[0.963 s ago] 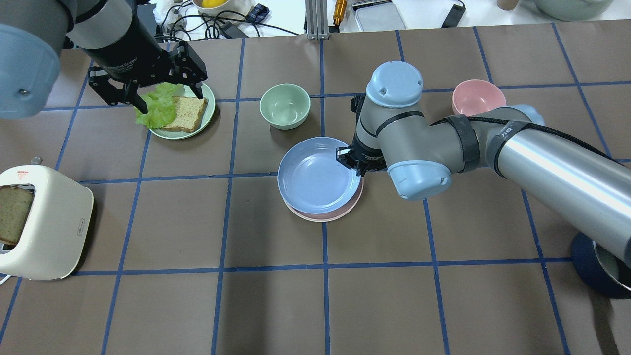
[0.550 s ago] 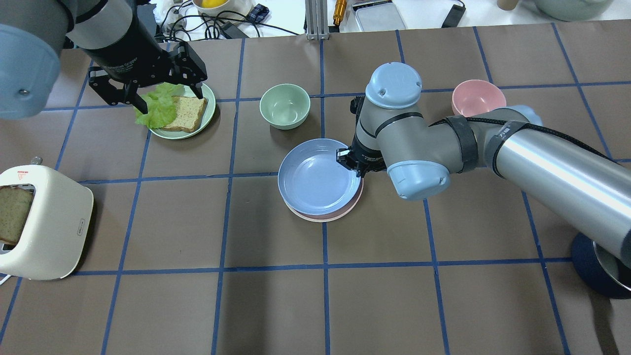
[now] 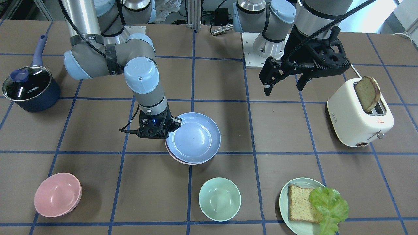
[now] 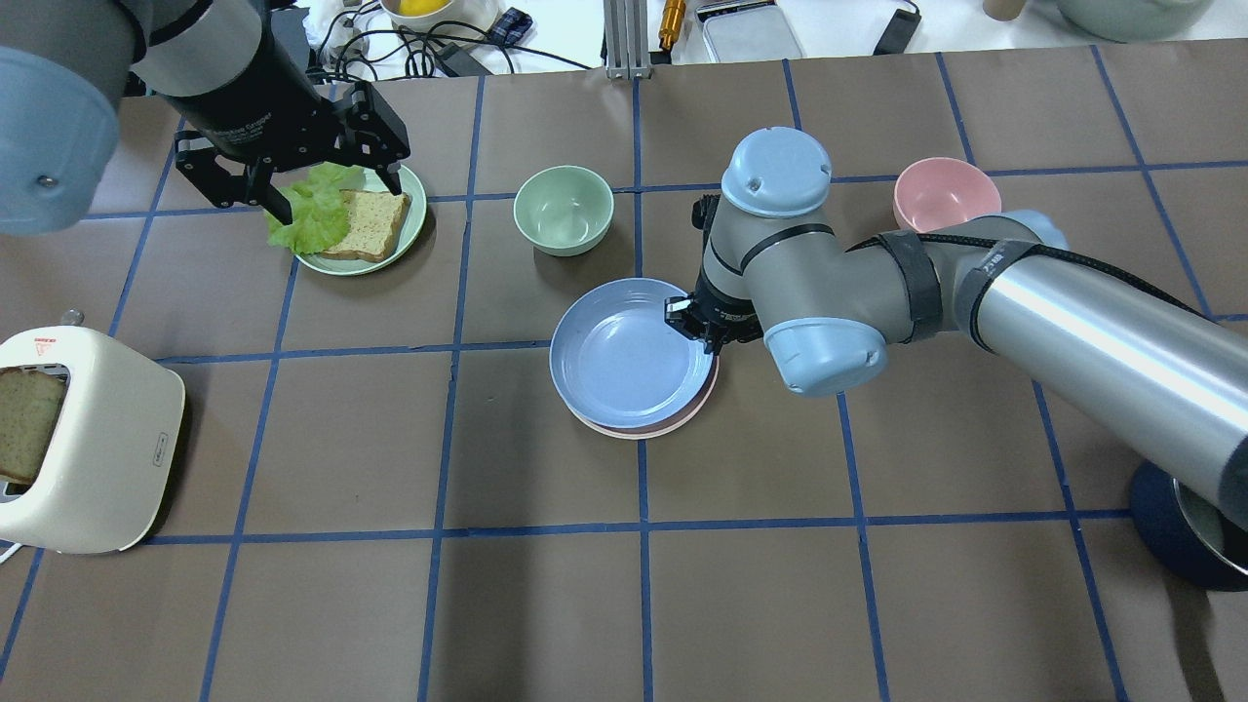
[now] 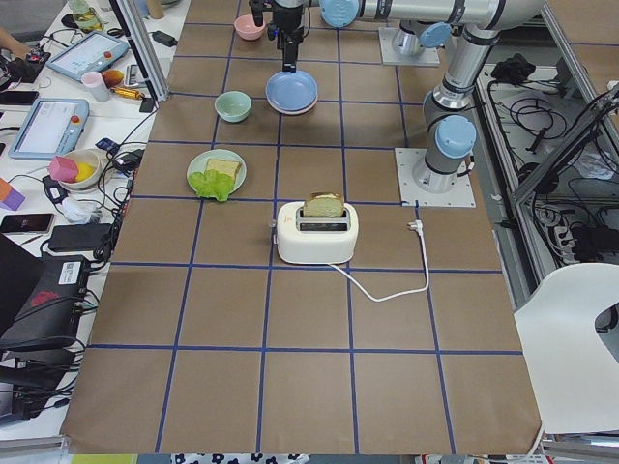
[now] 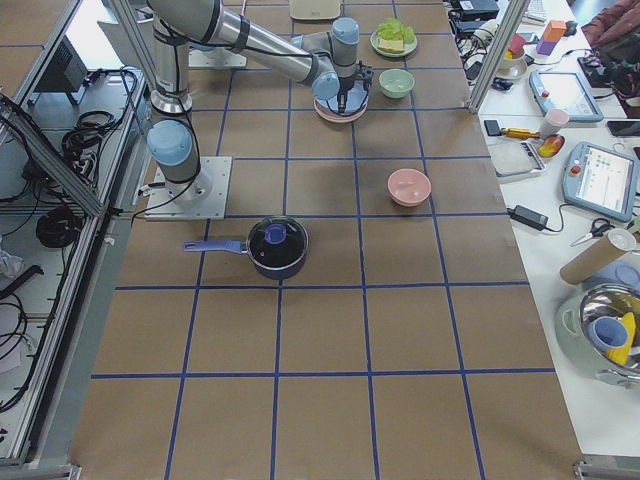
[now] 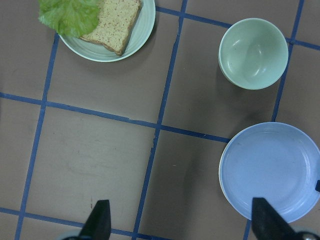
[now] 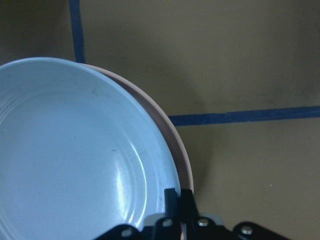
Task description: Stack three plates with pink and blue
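Observation:
The pale blue plate (image 4: 624,356) lies on the pink plate (image 4: 639,429) near the table's middle, set slightly off toward the far side so the pink rim shows. My right gripper (image 4: 694,327) is shut on the blue plate's right rim; the right wrist view shows the fingers (image 8: 172,197) pinching the blue rim (image 8: 75,150) beside the pink rim (image 8: 180,155). No cream-white plate shows plainly. My left gripper (image 4: 339,200) is open and empty, raised over bare table between the toaster and the blue plate.
The mint-green plate (image 4: 414,229) with bread and lettuce sits at the far left. A mint bowl (image 4: 564,210) and a pink bowl (image 4: 946,190) stand beyond the stack. A toaster (image 4: 88,439) with bread is at the left edge, a lidded pot (image 3: 29,86) near the right arm's base.
The blue plate and my right gripper have shifted slightly down over the pink plate. The left arm has not moved.

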Controlling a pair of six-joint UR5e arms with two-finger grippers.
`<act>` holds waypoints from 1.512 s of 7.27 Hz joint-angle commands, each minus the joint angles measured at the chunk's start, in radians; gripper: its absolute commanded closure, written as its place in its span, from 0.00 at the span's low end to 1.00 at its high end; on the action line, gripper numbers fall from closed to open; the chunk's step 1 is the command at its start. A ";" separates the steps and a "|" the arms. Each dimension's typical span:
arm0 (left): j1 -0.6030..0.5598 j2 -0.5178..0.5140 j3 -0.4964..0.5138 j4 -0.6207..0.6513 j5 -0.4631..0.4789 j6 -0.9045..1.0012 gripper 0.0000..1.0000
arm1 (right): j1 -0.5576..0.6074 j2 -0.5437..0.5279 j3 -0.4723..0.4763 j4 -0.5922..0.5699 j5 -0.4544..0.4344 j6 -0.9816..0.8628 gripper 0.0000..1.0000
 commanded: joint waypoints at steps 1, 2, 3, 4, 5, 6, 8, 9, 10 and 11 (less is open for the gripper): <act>0.000 -0.001 0.000 0.000 -0.001 0.000 0.00 | 0.000 -0.003 -0.002 0.001 -0.006 0.000 0.16; 0.001 -0.001 0.000 0.000 -0.001 0.000 0.00 | -0.002 -0.012 -0.006 0.001 -0.008 -0.001 0.13; 0.001 -0.001 0.000 0.000 -0.001 0.000 0.00 | -0.002 -0.015 -0.012 0.001 -0.008 -0.003 0.13; 0.001 -0.001 0.000 0.000 -0.001 0.000 0.00 | -0.003 -0.026 -0.017 0.001 -0.006 -0.010 0.13; 0.001 -0.001 0.000 0.000 -0.001 0.000 0.00 | -0.011 -0.045 -0.017 0.003 -0.015 -0.023 0.13; 0.001 -0.001 0.000 0.000 -0.001 0.000 0.00 | -0.011 -0.058 -0.023 0.003 -0.061 -0.067 0.13; 0.001 -0.001 0.000 0.000 -0.001 0.000 0.00 | -0.027 -0.066 -0.064 0.044 -0.100 -0.135 0.05; 0.001 -0.001 0.000 0.000 -0.001 0.000 0.00 | -0.043 -0.079 -0.092 0.103 -0.106 -0.189 0.05; 0.001 -0.001 0.000 0.000 -0.001 0.001 0.00 | -0.061 -0.101 -0.110 0.169 -0.114 -0.210 0.05; 0.001 -0.001 0.000 0.000 -0.001 0.000 0.00 | -0.081 -0.139 -0.115 0.224 -0.115 -0.257 0.05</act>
